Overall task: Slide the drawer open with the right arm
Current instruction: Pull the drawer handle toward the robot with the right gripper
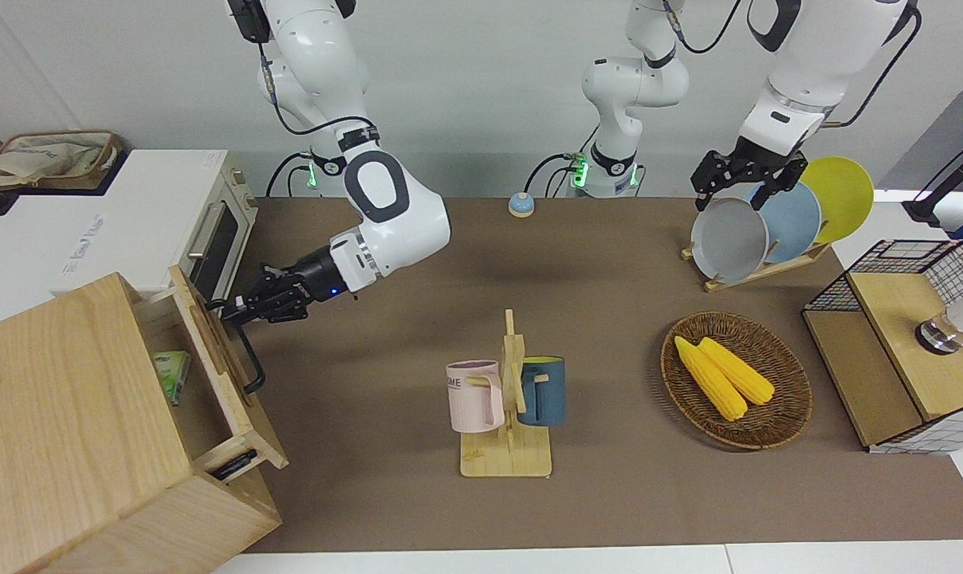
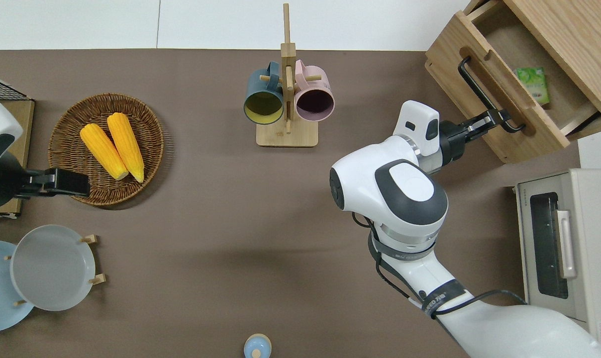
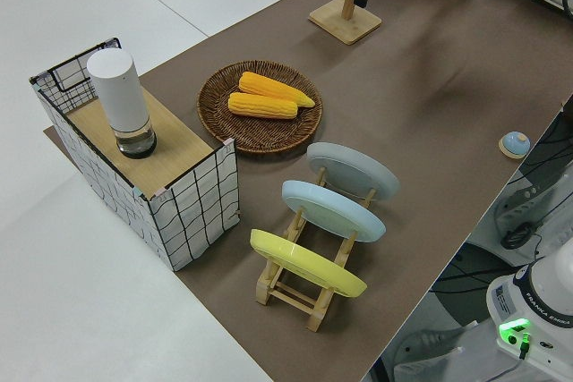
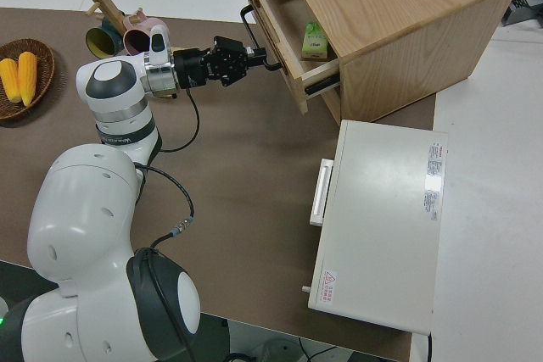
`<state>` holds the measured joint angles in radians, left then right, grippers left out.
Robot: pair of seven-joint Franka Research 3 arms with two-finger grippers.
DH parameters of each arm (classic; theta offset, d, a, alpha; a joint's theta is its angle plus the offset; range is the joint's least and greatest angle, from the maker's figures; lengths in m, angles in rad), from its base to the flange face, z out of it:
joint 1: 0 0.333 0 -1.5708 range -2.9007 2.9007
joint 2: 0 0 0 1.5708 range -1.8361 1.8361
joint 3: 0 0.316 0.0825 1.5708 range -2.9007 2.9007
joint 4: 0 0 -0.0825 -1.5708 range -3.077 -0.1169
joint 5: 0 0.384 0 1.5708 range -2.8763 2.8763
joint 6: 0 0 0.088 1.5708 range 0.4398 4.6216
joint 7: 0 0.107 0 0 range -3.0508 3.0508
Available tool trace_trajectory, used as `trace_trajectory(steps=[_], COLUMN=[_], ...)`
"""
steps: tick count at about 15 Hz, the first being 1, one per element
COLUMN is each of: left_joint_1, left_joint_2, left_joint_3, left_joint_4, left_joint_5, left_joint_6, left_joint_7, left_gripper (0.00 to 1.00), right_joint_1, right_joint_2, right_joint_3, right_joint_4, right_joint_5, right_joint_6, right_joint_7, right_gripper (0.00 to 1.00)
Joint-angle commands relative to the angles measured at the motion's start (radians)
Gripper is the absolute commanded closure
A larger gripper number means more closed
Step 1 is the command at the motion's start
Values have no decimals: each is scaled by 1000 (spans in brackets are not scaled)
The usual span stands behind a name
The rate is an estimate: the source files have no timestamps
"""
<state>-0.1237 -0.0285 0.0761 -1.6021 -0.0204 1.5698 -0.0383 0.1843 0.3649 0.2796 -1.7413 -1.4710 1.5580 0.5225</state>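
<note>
The drawer (image 1: pixel 225 373) of the big light-wood box (image 1: pixel 59 422) stands pulled out at the right arm's end of the table. A green packet (image 2: pixel 533 84) lies inside it. My right gripper (image 2: pixel 499 119) is shut on the end of the black bar handle (image 2: pixel 482 92) nearer to the robots. The side view shows that gripper (image 4: pixel 261 61) at the handle (image 4: pixel 248 16) of the drawer (image 4: pixel 293 69) too. The right arm's wrist shows a small blue light. The left arm is parked, its gripper (image 1: pixel 738 185) open.
A white toaster oven (image 2: pixel 554 243) stands beside the box, nearer to the robots. A mug rack (image 1: pixel 507 399) with two mugs is mid-table. A wicker basket (image 1: pixel 776 422) with corn, a plate rack (image 1: pixel 760 271) and a wire-mesh box (image 1: pixel 888 375) fill the left arm's end.
</note>
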Motion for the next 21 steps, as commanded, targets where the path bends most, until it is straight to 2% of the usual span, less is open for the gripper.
trace_trajectory(steps=[1, 3, 6, 13, 17, 21], left_joint_1=[-4, -4, -4, -4, -4, -4], left_joint_2=[-8, -8, -8, -8, -8, -8], left_joint_3=[4, 4, 4, 4, 4, 4], left_joint_4=[2, 4, 4, 2, 2, 4], left_joint_5=[13, 13, 13, 13, 13, 13], left_joint_6=[-14, -14, -14, -14, -14, -14], left_joint_7=[1, 1, 1, 1, 1, 1], left_gripper=[5, 2, 2, 2, 5, 5], right_joint_1=[4, 4, 4, 6, 32, 41], right_joint_2=[16, 25, 34, 42, 49, 51], right_joint_3=[58, 99, 156, 220, 230, 262], right_joint_4=[29, 40, 84, 92, 108, 114], right_joint_5=[34, 37, 61, 87, 119, 145], right_joint_6=[-45, -85, -145, -216, -252, -282], right_joint_7=[7, 1, -2, -2, -2, 8], right_gripper=[1000, 1000, 1000, 1000, 1000, 1000])
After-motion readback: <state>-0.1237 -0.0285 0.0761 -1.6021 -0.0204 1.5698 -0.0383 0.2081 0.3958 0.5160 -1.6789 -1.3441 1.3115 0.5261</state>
